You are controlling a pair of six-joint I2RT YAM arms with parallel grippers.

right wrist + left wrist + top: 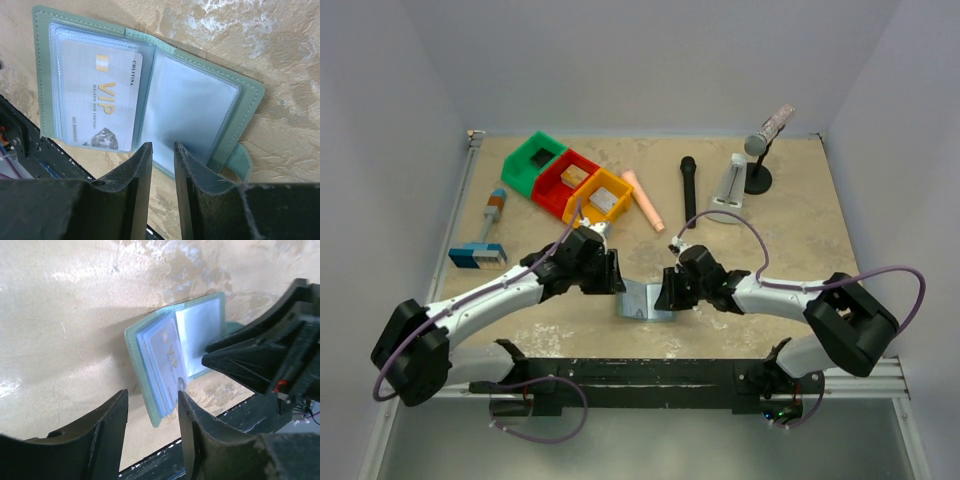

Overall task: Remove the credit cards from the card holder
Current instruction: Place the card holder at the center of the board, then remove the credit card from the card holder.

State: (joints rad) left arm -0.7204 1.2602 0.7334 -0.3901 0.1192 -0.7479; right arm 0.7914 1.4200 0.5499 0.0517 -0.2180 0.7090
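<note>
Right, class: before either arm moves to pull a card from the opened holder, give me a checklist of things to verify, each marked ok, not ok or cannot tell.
1. Card holder lies open on the table: ok.
2. VIP card visible in a clear sleeve: ok.
3. Card already out of its sleeve: not ok.
4. Right gripper at the holder's near edge, pinning it: cannot tell.
5. Left gripper jaws apart, empty: ok.
6. Second card visible: cannot tell.

A high camera behind both arms looks down over the whole table (800,215). Each wrist camera looks closely past its own fingers at the open card holder (175,357), one from either side; all three views share it.
</note>
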